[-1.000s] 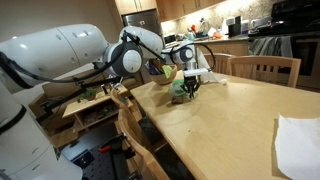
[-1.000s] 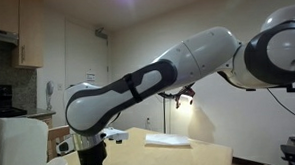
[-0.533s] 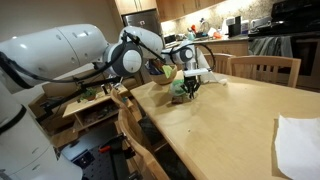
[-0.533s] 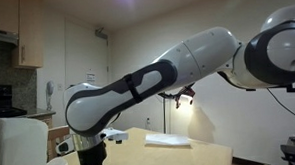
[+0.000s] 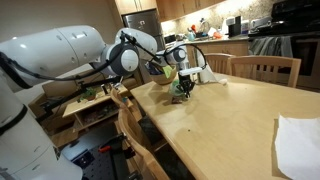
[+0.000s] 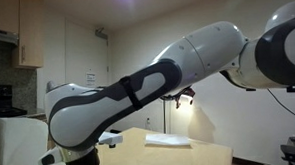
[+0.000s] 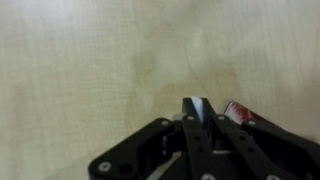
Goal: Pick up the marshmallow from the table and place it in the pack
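Kitchen cabinets and chair backs stand behind a long pale-wood table [image 5: 230,110], smooth and lightly grained, with a flat white paper [image 5: 298,142] near its close corner. At the far end the arm [image 5: 60,50], glossy white with rounded shells, reaches down with its tool [image 5: 184,84] at the pack [image 5: 179,94], a soft, crumpled greenish bag just beside a round tan-brown bowl [image 5: 168,71].

In the wrist view the tool [image 7: 200,120] is drawn narrow, its black metal fingers [image 7: 187,128] pinching a small white piece that I take to be the marshmallow [image 7: 197,104]. It hangs over bare wood. A red-and-white scrap [image 7: 237,110] shows just beside one finger; I cannot tell what it is.

Risks, as I judge them:
- The marshmallow is spongy, so a hard pinch may squash it and make it cling to a finger on release.
- The pack is limp and has no stiff rim. Its mouth may lie shut, and a drop could bounce off onto the table.
- A descent that catches the thin film could drag the light pack sideways, or nudge the bowl.
- The pack's opening cannot be made out from here, so the aim is uncertain.
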`<state>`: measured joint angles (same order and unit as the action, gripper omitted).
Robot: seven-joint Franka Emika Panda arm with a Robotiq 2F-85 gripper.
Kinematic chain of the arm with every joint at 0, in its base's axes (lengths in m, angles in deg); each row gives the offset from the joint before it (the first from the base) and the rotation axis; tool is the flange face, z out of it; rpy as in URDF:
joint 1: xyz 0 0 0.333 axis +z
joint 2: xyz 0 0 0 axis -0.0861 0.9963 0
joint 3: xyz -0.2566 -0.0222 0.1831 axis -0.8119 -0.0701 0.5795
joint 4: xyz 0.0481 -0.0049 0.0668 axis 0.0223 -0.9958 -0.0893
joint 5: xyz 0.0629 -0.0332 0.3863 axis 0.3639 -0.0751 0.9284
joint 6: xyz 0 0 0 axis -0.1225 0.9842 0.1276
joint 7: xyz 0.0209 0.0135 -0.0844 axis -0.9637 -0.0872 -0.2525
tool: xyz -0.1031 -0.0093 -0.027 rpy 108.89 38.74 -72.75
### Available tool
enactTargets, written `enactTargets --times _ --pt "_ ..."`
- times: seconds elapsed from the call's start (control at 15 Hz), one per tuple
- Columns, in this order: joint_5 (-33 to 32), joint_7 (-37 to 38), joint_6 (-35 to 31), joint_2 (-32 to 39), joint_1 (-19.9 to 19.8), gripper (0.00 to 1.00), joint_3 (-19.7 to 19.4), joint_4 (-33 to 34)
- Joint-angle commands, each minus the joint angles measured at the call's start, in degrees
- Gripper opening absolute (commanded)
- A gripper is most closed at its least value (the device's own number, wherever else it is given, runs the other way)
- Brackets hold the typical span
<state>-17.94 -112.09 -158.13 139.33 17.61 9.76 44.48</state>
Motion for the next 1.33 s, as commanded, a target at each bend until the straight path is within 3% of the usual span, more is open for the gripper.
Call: enactTargets --times 0.0,0.27,0.8,1.0,1.27 --pt "-1.7 2.3 1.3 0.0 2.0 0.1 -2.1 1.2" --pt "-1.7 8.9 3.7 0.0 2.6 0.1 -3.4 1.9" --pt "1.4 26.3 10.9 0.0 -1.9 0.1 -2.1 3.2" --pt "1.3 29.1 10.9 0.0 -2.3 0.11 -2.0 3.4" --pt "0.1 31.0 12.4 0.0 0.1 0.1 -2.6 3.8"
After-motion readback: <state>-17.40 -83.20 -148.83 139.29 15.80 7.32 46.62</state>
